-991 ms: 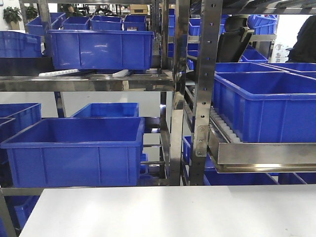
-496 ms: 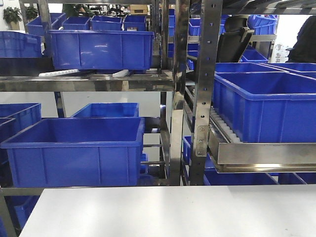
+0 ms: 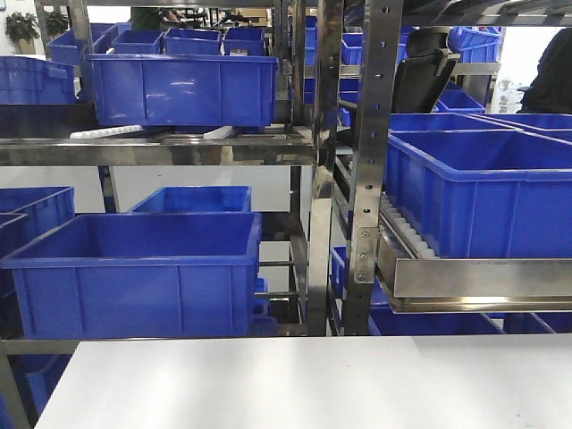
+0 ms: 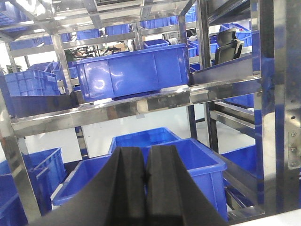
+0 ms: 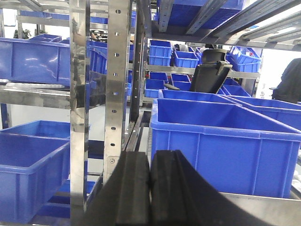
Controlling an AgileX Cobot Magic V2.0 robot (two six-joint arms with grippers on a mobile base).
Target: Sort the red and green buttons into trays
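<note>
Left gripper (image 4: 146,153), right gripper (image 5: 150,156), bench (image 3: 304,384) cropped at bottom; person (image 3: 554,76) right of chair (image 3: 424,76) cut off.

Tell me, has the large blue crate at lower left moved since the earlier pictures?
No. The large blue crate keeps its place left of the steel upright.

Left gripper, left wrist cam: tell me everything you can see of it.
The left gripper rises from the bottom centre of the left wrist view. Its two matte black fingers, rubber or plastic by the look, have flat blunt tips and are pressed together, leaving only a thin seam. It is shut and holds nothing. It touches nothing visible and points at a steel rack of blue crates. The front view does not show it.
</note>
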